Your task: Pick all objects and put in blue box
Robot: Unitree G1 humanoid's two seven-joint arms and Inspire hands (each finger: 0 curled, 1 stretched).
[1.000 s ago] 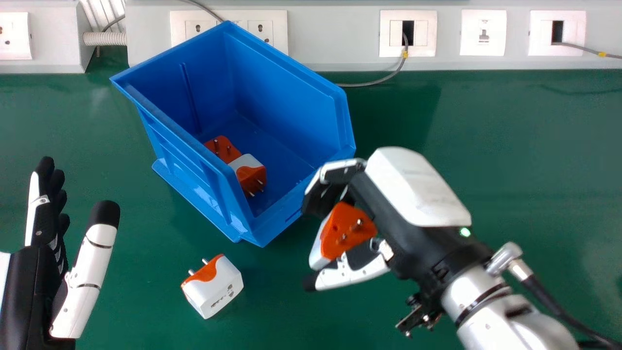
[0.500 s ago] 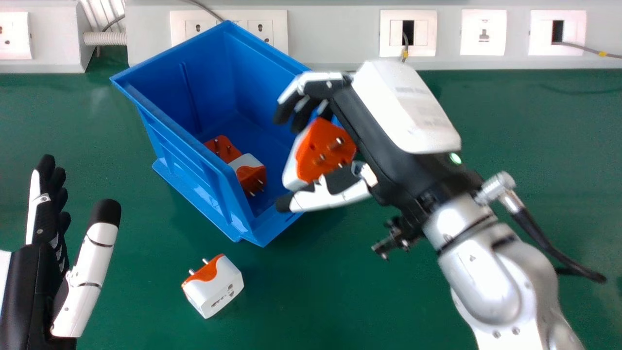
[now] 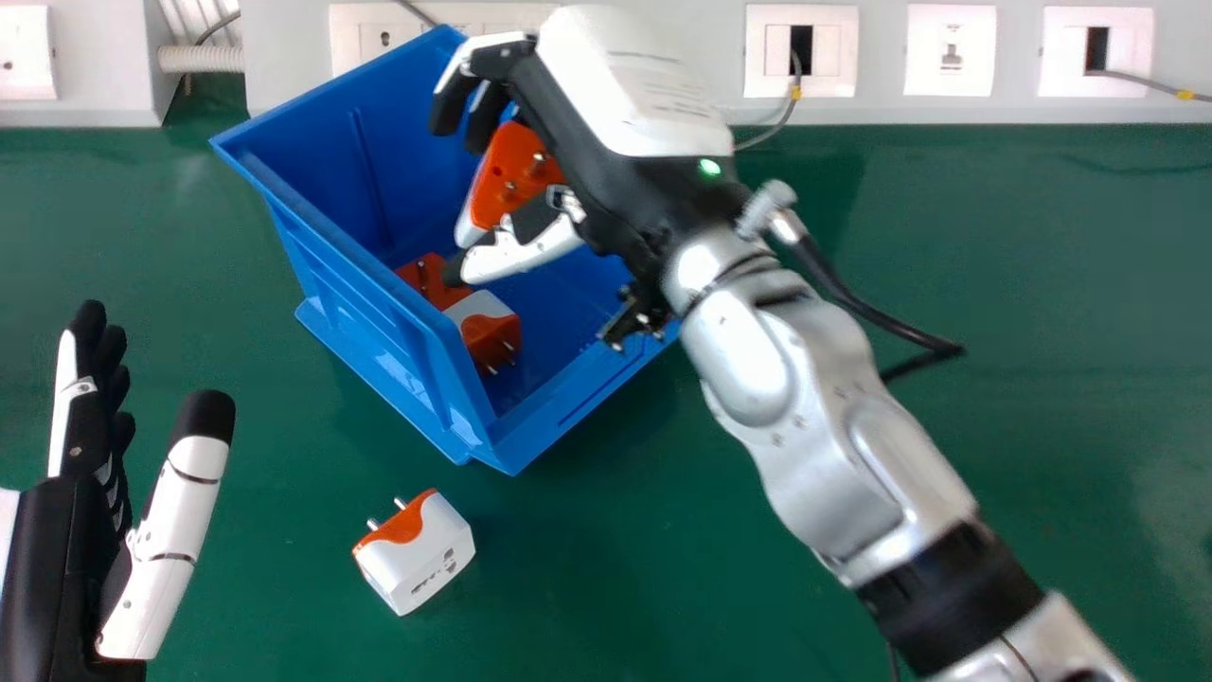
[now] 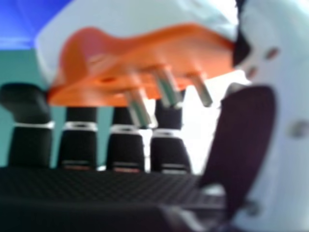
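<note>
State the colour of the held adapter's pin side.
The pin side is orange, showing best in the right hand view.

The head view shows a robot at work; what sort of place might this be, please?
Probably a lab or workshop bench: power sockets line the back of the green tabletop, which bears a blue storage bin with plug adapters in it.

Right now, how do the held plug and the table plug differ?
The held plug is pinched in the right robot hand over the blue box; the table plug lies on the table. The held plug shows three pins, the table plug two. Both are white with orange pin faces.
</note>
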